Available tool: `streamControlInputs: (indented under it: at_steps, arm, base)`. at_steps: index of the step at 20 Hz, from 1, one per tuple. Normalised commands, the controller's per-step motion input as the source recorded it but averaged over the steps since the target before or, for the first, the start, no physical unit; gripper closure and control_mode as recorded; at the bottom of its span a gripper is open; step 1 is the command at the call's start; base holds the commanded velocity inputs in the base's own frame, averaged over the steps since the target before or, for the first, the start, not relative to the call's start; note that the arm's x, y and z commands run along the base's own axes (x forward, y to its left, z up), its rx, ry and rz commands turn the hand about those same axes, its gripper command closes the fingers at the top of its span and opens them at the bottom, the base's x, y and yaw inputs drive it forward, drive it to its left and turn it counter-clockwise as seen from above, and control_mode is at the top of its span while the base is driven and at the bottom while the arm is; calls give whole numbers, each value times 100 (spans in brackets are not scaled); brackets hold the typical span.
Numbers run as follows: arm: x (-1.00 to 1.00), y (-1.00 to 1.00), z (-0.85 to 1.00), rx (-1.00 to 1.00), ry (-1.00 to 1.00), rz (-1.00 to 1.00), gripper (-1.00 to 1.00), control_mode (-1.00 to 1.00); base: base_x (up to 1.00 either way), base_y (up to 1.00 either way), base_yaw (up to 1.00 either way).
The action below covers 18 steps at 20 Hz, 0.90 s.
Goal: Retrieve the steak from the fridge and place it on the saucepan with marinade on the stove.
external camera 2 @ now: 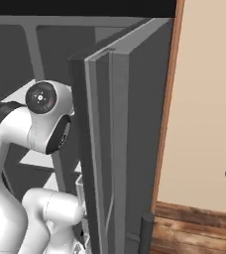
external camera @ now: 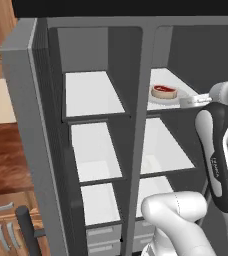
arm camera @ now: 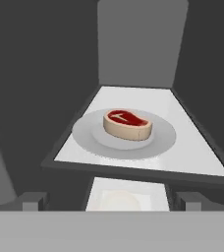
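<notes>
fridge (external camera: 136, 125) open | steak (arm camera: 127, 124) mid-plate (arm camera: 158, 142), shelf edge seemingly clear

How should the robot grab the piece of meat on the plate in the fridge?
Probably by the steak's pale side rim, one finger on each side. It lies flat on the plate, low and thick-edged, so its sides are all there is to pinch. Come in from the shelf's open front, where the open gripper already faces it.

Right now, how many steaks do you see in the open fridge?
1. The steak lies on a grey plate on the upper right shelf of the fridge. The arm hides part of the lower shelves.
</notes>
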Motion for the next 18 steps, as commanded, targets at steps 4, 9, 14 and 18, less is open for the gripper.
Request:
streamControlInputs:
  at_steps: [4,9,14,18]
  arm:
    - [0,0,0,0,0,0,-100,100]
    - [0,0,0,0,0,0,-100,100]
    - [0,0,0,0,0,0,-100,100]
    - [0,0,0,0,0,0,-100,100]
  base:
    - [34,-71,-21]
    - [39,-1,-11]
    - [28,54,-3]
    - [24,81,0]
